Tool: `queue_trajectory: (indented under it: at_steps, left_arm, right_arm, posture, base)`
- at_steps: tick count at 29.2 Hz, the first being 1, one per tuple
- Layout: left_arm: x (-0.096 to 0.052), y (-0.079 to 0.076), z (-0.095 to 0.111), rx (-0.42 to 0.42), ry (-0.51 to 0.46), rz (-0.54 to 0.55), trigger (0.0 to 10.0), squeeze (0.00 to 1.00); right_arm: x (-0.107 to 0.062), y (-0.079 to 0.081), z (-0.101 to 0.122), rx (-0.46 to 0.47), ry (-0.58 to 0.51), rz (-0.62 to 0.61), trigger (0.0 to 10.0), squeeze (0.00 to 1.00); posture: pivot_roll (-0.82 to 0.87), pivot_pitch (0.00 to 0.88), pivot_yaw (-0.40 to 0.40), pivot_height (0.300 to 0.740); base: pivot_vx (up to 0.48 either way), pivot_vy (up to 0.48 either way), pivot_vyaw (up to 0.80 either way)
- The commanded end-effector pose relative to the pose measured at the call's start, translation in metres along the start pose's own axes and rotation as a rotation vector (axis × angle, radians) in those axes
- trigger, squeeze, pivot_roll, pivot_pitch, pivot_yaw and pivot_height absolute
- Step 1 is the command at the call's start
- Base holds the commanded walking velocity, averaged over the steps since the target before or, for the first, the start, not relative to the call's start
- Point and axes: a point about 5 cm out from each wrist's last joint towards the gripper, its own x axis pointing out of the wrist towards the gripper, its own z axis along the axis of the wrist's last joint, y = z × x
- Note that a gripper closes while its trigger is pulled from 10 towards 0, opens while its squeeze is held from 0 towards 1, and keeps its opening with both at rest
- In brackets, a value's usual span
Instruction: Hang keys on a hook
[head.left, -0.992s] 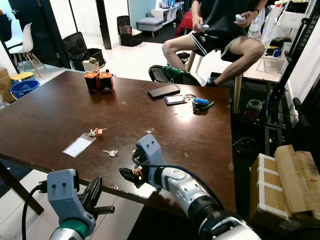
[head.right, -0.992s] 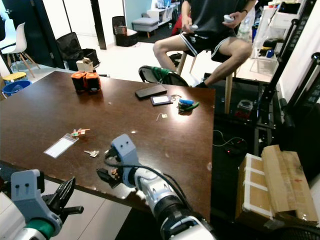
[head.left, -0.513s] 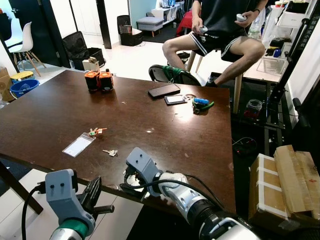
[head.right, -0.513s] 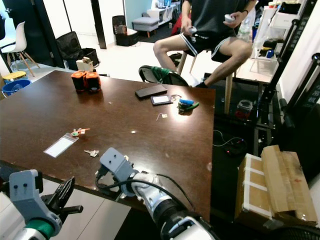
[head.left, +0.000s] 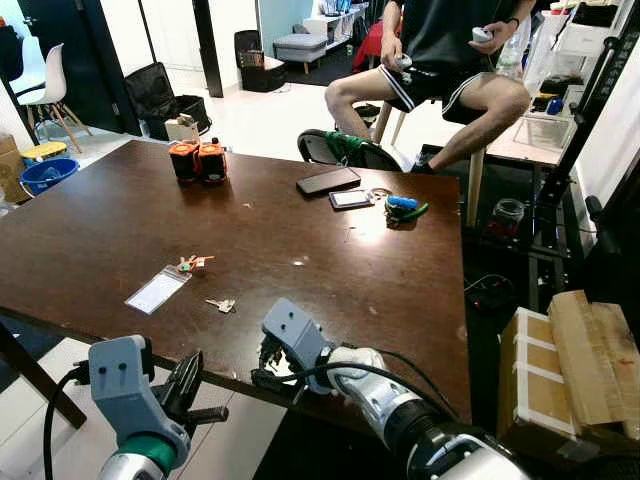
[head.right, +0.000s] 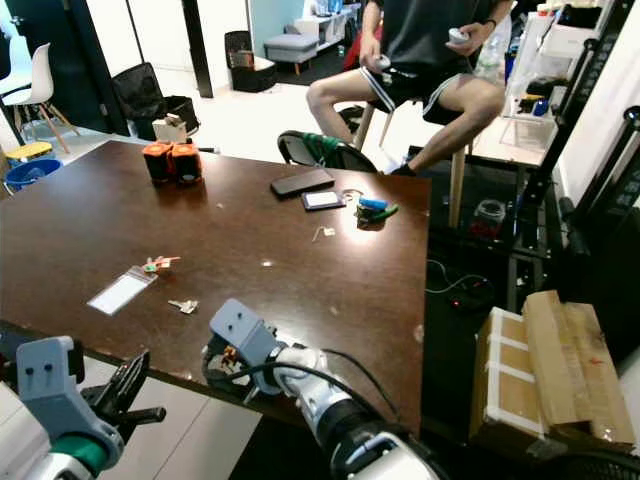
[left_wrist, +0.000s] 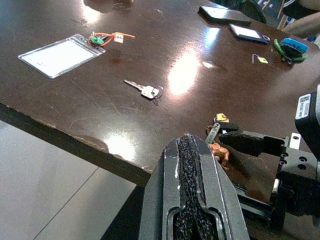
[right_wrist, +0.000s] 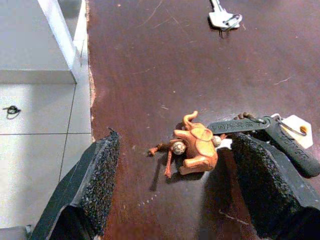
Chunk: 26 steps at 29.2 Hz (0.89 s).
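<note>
We see the keys (right_wrist: 200, 147), with their orange elephant charm, lying on the dark table (right_wrist: 150, 65) at centre frame, between the right gripper (right_wrist: 177, 192)'s spread fingers (right_wrist: 100, 185). The left gripper (left_wrist: 192, 210) hovers low, fingers together.

Head stereo pair overlooks table (head.left: 120, 220) from near edge; both wrist cameras close, sharing keys (right_wrist: 197, 147).

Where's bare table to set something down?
Free: the wide middle of the table, between the orange-black pair and the phone. Crowded: near edge, with badge holder, single key, and the right gripper open around the elephant keychain.
</note>
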Motion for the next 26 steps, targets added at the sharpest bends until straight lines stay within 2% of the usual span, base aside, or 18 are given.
queue_trajectory:
  at_steps: [1,6,7,9,10,14,15,16,17,20,21,25,26]
  left_arm:
    - [-0.001,0.002,-0.001,0.002,0.012,0.008,10.0,0.0]
    - [-0.001,0.002,-0.001,0.004,0.015,0.005,10.0,0.0]
    - [0.0,0.001,-0.001,0.004,0.016,0.003,10.0,0.0]
    - [0.0,0.001,-0.001,0.004,0.016,0.003,10.0,0.0]
    - [0.0,0.001,-0.001,0.006,0.018,0.0,10.0,0.0]
    - [0.0,0.0,-0.002,0.008,0.022,-0.007,10.0,0.0]
    - [0.0,-0.001,-0.002,0.008,0.024,-0.01,10.0,0.0]
    - [0.0,-0.001,-0.002,0.008,0.024,-0.01,10.0,0.0]
    - [0.0,-0.001,-0.002,0.007,0.026,-0.013,10.0,0.0]
    - [0.0,-0.001,-0.002,0.006,0.029,-0.017,10.0,0.0]
    - [0.0,-0.002,-0.003,0.004,0.032,-0.023,10.0,0.0]
    - [0.0,-0.002,-0.003,0.003,0.034,-0.027,10.0,0.0]
    - [-0.001,-0.003,-0.003,0.002,0.037,-0.033,10.0,0.0]
  right_arm:
    - [0.0,0.009,-0.017,0.016,0.067,0.034,10.0,0.0]
    - [0.0,0.011,-0.018,0.021,0.067,0.046,10.0,0.0]
    - [0.001,0.011,-0.018,0.023,0.071,0.054,8.9,0.0]
    - [0.001,0.011,-0.018,0.023,0.071,0.054,8.9,0.0]
    - [0.001,0.012,-0.02,0.026,0.082,0.066,6.7,0.0]
    - [0.0,0.015,-0.024,0.026,0.116,0.094,6.4,0.0]
    - [0.0,0.017,-0.026,0.025,0.128,0.104,5.5,0.0]
    - [0.0,0.017,-0.026,0.025,0.128,0.104,5.5,0.0]
    - [0.0,0.017,-0.028,0.025,0.135,0.113,4.7,0.0]
    - [0.0,0.018,-0.029,0.025,0.141,0.121,4.4,0.0]
    - [0.0,0.019,-0.029,0.027,0.146,0.129,3.9,0.0]
    - [0.0,0.019,-0.029,0.027,0.149,0.133,3.7,0.0]
    - [0.0,0.02,-0.03,0.028,0.154,0.142,3.0,0.0]
  posture:
    - [0.02,0.073,0.119,0.74]
    - [0.02,0.071,0.121,0.74]
    - [0.02,0.071,0.121,0.74]
    - [0.02,0.071,0.121,0.74]
    - [0.02,0.071,0.121,0.74]
    - [0.02,0.071,0.121,0.74]
    - [0.02,0.071,0.121,0.74]
    - [0.02,0.071,0.121,0.74]
    - [0.02,0.071,0.121,0.74]
    - [0.02,0.071,0.121,0.74]
    - [0.02,0.071,0.121,0.74]
    - [0.02,0.071,0.121,0.74]
    - [0.02,0.071,0.121,0.74]
  base:
    - [0.0,0.0,0.0]
    - [0.0,0.0,0.0]
    - [0.0,0.0,0.0]
    - [0.0,0.0,0.0]
    - [0.0,0.0,0.0]
    - [0.0,0.0,0.0]
    - [0.0,0.0,0.0]
    - [0.0,0.0,0.0]
    - [0.0,0.0,0.0]
    - [0.0,0.0,0.0]
    - [0.0,0.0,0.0]
    - [0.0,0.0,0.0]
    - [0.0,0.0,0.0]
